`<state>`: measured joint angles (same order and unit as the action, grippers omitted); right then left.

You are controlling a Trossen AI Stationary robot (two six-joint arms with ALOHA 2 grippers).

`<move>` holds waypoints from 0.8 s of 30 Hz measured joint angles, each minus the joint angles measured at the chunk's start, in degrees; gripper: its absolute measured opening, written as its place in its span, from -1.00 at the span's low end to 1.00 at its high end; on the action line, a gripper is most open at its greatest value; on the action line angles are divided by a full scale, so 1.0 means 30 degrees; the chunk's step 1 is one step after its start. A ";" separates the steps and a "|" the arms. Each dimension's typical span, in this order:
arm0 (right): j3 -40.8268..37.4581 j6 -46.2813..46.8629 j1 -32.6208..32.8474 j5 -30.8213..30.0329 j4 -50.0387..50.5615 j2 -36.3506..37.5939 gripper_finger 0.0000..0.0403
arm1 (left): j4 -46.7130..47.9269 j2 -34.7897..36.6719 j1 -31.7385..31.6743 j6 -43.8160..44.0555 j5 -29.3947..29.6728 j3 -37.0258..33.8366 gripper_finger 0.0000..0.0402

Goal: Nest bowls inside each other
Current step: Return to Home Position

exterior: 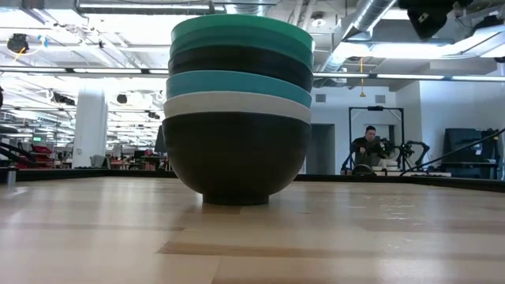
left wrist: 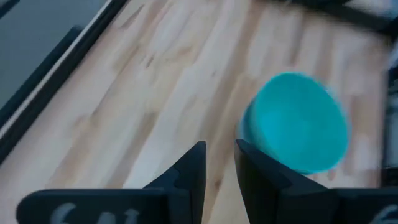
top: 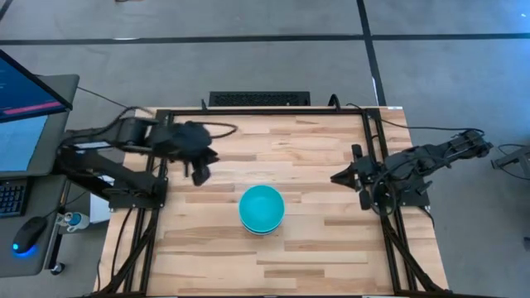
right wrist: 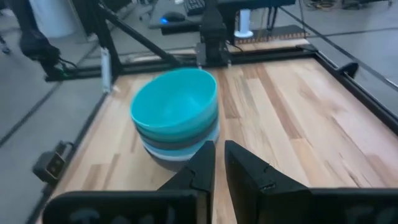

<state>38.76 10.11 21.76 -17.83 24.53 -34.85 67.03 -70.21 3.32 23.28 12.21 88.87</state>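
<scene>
All the bowls stand nested in one stack [top: 262,209] at the table's middle, resting on the bottom black bowl's foot [exterior: 234,193]. From the bottom, the low view shows black, white, cyan, black and teal-green rims. A bright cyan bowl [right wrist: 174,102] sits on top. My left gripper [top: 199,172] hovers left of the stack and toward the far side, apart from it. Its fingers [left wrist: 220,152] are all but shut, with a narrow slit between them. My right gripper [top: 338,176] waits near the table's right edge, slightly open and pointing at the stack.
Bare wooden tabletop [top: 315,248] lies all around the stack. A black frame rail [top: 265,112] borders the table. A monitor, keyboard and mouse [top: 29,234] sit off the left edge. A person [exterior: 369,146] sits far behind in the room.
</scene>
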 joint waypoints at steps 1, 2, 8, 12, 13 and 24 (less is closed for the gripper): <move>0.0000 0.0000 -0.0007 -0.0106 0.0302 0.0005 -0.71 | -0.1216 0.0884 0.0158 -0.0114 -0.0160 -0.1146 -0.62; 0.0000 0.0004 -0.0009 -0.0185 0.0621 0.0000 -0.71 | -0.2500 0.1857 0.0310 -0.0137 -0.0224 -0.2429 -0.62; -0.1196 0.0015 -0.0009 -0.1236 0.0379 0.0020 -0.71 | -0.7402 0.6435 0.0813 0.1361 -0.0619 -0.9547 -0.62; -0.2789 0.0028 -0.0009 -0.1246 -0.0932 0.0022 -0.71 | -0.8757 0.8412 0.0836 0.1809 -0.1303 -1.2874 -0.62; -0.3185 0.0027 -0.0009 -0.1244 -0.1301 0.0015 -0.71 | -0.9253 0.8805 0.0829 0.1795 -0.1297 -1.3466 -0.62; -0.5732 0.1678 -0.0009 -0.3682 -0.3874 0.0015 -0.71 | -1.3010 1.2532 0.0836 0.1546 -0.1242 -1.9581 -0.62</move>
<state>21.57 15.14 21.74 -28.88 12.91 -34.81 28.00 -32.61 5.82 27.92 8.48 30.13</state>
